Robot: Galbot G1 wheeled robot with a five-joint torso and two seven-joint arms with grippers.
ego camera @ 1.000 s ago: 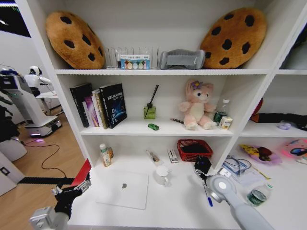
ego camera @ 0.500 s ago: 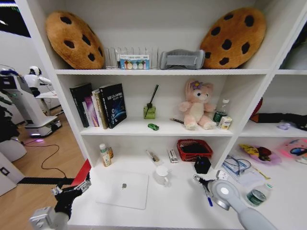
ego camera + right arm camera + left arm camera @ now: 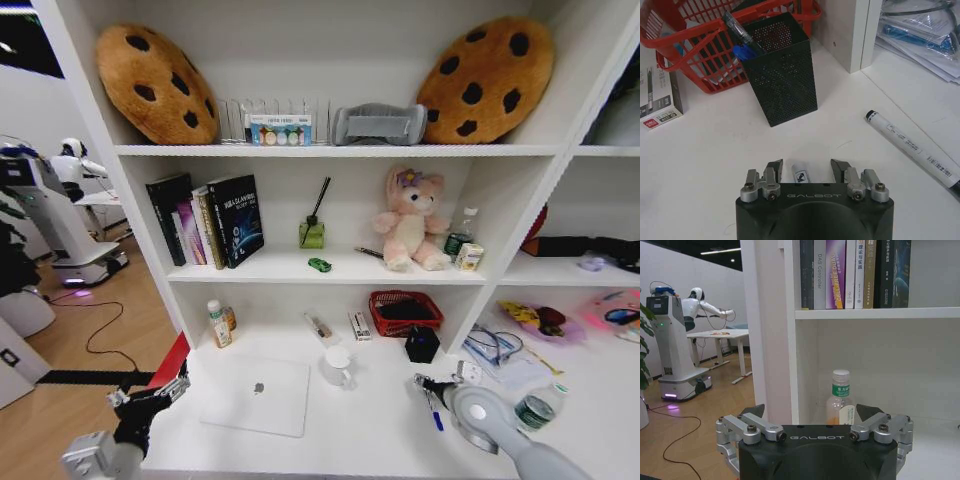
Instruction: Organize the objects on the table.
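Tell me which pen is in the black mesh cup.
The blue pen, leaning inside the mesh cup by the red basket. The black-capped white pen lies flat on the table instead.

Brown cookie-shaped cushions (image 3: 157, 82) with dark chips, pink plush bunny (image 3: 411, 219), red wire basket (image 3: 700, 45), black mesh pen cup (image 3: 781, 67) holding a blue-capped pen (image 3: 742, 50), white black-capped marker (image 3: 912, 148), silver laptop (image 3: 257, 395), green toy car (image 3: 320, 265), white desk (image 3: 370, 430).
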